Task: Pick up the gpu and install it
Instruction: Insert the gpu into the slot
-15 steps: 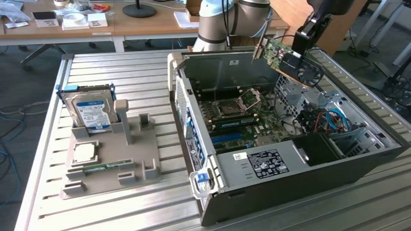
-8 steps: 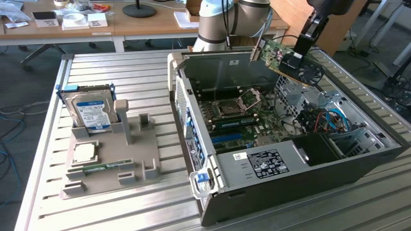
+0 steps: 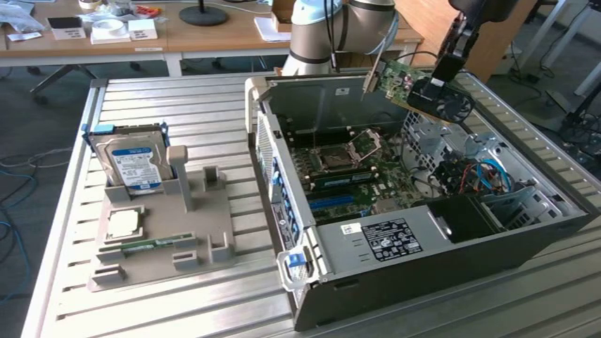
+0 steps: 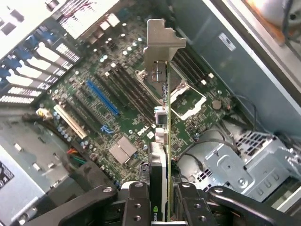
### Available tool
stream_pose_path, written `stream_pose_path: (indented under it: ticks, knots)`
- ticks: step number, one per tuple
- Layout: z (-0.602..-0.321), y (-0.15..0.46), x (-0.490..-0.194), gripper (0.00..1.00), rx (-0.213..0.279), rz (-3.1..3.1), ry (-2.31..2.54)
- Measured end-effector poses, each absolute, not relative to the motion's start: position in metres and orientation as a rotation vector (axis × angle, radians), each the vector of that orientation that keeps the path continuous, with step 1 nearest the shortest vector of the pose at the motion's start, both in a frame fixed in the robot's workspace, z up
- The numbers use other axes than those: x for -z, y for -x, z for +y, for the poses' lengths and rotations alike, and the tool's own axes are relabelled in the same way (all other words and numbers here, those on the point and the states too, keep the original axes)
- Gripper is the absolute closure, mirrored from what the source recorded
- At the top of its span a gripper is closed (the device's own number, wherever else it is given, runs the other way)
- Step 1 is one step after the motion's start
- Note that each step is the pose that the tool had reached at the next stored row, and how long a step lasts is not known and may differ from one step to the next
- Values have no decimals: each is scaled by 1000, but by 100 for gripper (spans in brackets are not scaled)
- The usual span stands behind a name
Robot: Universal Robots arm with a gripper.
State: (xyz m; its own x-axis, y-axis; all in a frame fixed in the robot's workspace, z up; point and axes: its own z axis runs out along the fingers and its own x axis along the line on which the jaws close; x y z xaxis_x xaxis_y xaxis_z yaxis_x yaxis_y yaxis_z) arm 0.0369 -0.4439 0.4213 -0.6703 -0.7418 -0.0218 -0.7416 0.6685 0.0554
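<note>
while the dark claw (image 4: 162, 195) pinches it, the thin gpu (image 3: 454, 105) tilts.

Green gpu (image 3: 402, 76), black fan (image 3: 454, 105), blue-labelled hard drive (image 3: 136, 165)

gpu (image 4: 161, 117) partly cropped, case label (image 3: 399, 236) text illegible
</note>
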Motion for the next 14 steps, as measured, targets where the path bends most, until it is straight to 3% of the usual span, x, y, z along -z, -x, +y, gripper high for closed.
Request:
stream_pose_path:
  ticks: [14]
  knots:
    - [-444, -37, -421, 73, 92, -2693, -1597]
